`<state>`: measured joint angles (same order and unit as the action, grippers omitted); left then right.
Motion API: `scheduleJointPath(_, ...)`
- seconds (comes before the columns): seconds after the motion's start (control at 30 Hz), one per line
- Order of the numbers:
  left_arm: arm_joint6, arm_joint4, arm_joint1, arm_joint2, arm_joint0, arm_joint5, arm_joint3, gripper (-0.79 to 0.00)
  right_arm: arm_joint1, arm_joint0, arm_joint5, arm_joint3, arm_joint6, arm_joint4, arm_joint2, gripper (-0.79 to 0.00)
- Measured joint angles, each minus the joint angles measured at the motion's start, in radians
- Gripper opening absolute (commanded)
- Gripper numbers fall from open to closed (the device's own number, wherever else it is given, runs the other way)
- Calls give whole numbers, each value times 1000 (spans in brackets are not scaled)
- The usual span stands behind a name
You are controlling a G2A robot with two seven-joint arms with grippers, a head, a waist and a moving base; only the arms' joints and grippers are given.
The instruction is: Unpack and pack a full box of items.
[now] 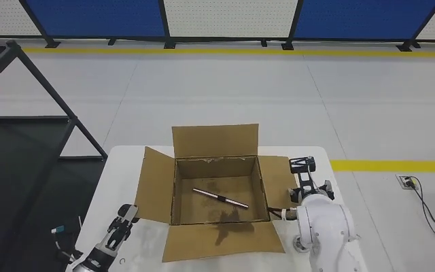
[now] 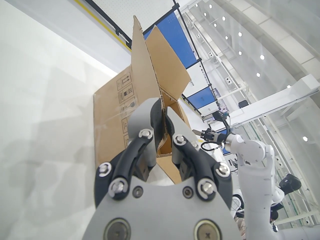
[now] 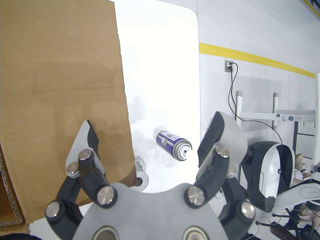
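An open cardboard box (image 1: pixel 214 141) stands mid-table with all its flaps spread. A thin dark pen-like rod (image 1: pixel 219 197) lies on its floor. At the box's near left corner, my left gripper (image 1: pixel 128 216) is raised over the table. Its fingers (image 2: pixel 146 118) are closed on the edge of the left flap (image 2: pixel 142 58). My right gripper (image 3: pixel 152 119) hangs open beside the right flap (image 3: pixel 60 71). A blue-and-white spray can (image 3: pixel 173 144) stands upright on the table (image 3: pixel 160 51), in line with the gap between those fingers. The right gripper (image 2: pixel 198 133) also appears beyond the box.
The spray can stands close to the table's right edge (image 3: pixel 198 101). Some clear wrapping (image 3: pixel 147 151) and a small round metal part (image 3: pixel 140 173) sit by the right flap's corner. A black frame (image 1: pixel 61 115) stands left of the table.
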<state>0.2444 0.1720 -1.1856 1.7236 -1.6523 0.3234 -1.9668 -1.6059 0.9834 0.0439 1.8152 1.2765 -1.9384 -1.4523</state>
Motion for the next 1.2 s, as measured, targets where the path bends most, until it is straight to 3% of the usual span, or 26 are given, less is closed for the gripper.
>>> scheduleJointPath(0.07,-2,1,0,-1,0,-2,0,-453,0,9,8,24,-24,20,-6,0)
scheduleJointPath(0.13,-2,1,0,-1,0,-2,0,-9,0,29,22,64,-53,36,-11,0)
scheduleJointPath(0.63,-13,-8,-1,1,1,-15,-8,0,-2,58,56,121,-76,32,2,0)
scheduleJointPath(0.77,-13,-8,-1,1,1,-15,-8,0,0,83,15,126,-117,83,-7,0)
scheduleJointPath(1.2,-13,-8,-1,1,1,-15,-8,0,25,346,-94,399,-169,359,-304,0)
